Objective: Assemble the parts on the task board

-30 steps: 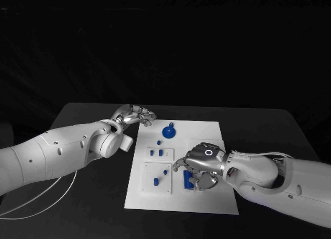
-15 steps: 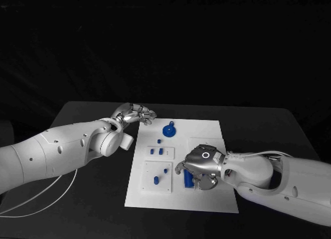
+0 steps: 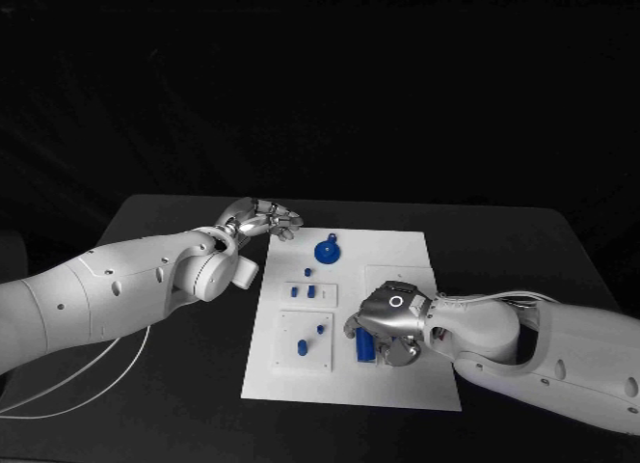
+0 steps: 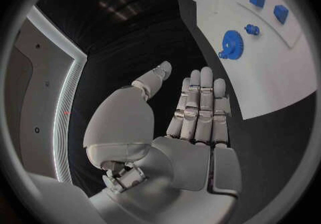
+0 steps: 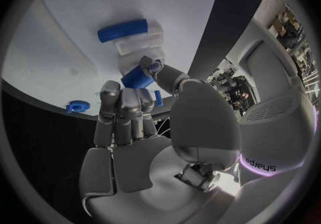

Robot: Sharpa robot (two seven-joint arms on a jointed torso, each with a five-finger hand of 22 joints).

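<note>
Right hand (image 3: 391, 323): silver and jointed, it sits low over the near right part of the board, at about 4 o'clock from the board's middle. In the right wrist view (image 5: 144, 122) its fingers lie side by side, bent toward the board, with the thumb tip against a blue bar. Whether it truly grips the bar or only touches it cannot be told.
Left hand (image 3: 259, 221): it hovers off the board's far left corner, at about 11 o'clock, over the black table. In the left wrist view (image 4: 177, 128) the fingers are straight and close together, the thumb apart, and nothing is held.
Task board (image 3: 404, 253): a flat white rectangular plate, matte, lying in the middle of the table with its long sides running near to far.
Blue bar (image 3: 364, 348): a long, smooth, rounded piece at 5 o'clock on the board, just beside the right hand's fingers.
Gear (image 3: 326, 254): a round toothed blue disc with a small tab, toward 12 o'clock on the board.
Small blocks (image 3: 302, 289): short blue pieces on a raised white strip left of centre.
Table (image 3: 168, 231): black, dull, flat.
</note>
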